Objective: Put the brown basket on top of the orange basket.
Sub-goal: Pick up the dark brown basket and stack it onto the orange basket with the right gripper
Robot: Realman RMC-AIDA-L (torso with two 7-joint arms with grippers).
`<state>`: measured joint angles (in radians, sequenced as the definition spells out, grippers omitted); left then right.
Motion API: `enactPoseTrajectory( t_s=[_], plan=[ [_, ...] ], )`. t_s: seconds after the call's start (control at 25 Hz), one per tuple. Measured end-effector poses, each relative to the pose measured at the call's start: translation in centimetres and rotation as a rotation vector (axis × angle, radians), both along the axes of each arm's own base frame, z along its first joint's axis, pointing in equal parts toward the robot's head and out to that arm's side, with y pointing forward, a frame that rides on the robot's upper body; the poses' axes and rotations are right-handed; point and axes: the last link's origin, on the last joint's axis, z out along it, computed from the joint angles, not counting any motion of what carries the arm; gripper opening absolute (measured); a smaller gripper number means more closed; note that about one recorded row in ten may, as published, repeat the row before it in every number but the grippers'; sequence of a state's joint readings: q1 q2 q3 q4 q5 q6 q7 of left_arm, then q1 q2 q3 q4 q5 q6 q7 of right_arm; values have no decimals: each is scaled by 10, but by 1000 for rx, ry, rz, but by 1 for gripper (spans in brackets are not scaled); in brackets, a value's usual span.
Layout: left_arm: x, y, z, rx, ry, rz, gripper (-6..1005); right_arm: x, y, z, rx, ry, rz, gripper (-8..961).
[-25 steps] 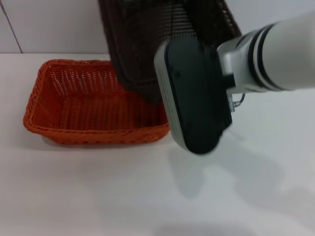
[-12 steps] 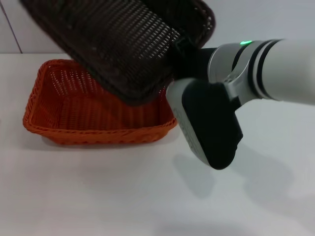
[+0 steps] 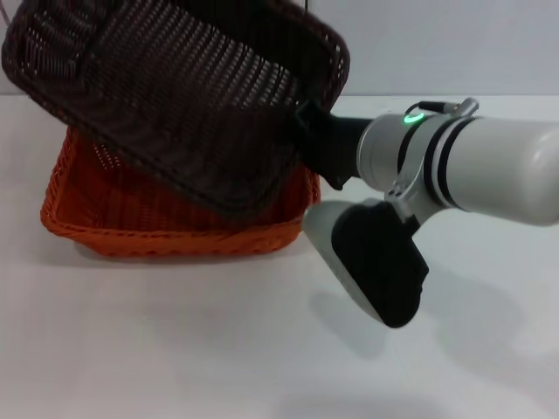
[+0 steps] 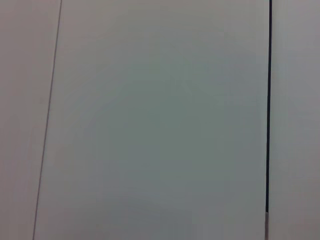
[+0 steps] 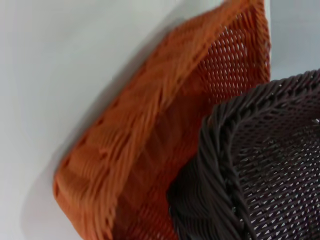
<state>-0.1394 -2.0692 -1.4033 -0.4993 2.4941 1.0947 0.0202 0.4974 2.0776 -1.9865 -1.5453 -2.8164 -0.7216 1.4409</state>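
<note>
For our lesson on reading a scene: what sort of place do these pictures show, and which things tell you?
Probably a robot test bench, not a home: a bare white table, a plain panelled wall, and only two props, the orange basket and the brown basket gripped by the right end effector.

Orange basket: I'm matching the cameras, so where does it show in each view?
Head view: orange basket on the table, left of centre, under the tilted brown basket.
Left wrist view: not in it.
Right wrist view: orange basket across the centre.
Shared landmark: brown basket.
</note>
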Motion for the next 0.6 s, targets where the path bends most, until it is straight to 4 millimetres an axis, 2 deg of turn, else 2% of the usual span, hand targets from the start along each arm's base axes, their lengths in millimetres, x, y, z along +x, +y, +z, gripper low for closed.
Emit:
enactPoseTrajectory(
  t_s=[0.32,0.6],
  plan=[
    [3,4,0,0,-12,-10,788,9,1,-4,-28,19,86,152],
    [3,5,0,4,-17,-8,788,15,6,-2,-15,27,70,151]
  ],
)
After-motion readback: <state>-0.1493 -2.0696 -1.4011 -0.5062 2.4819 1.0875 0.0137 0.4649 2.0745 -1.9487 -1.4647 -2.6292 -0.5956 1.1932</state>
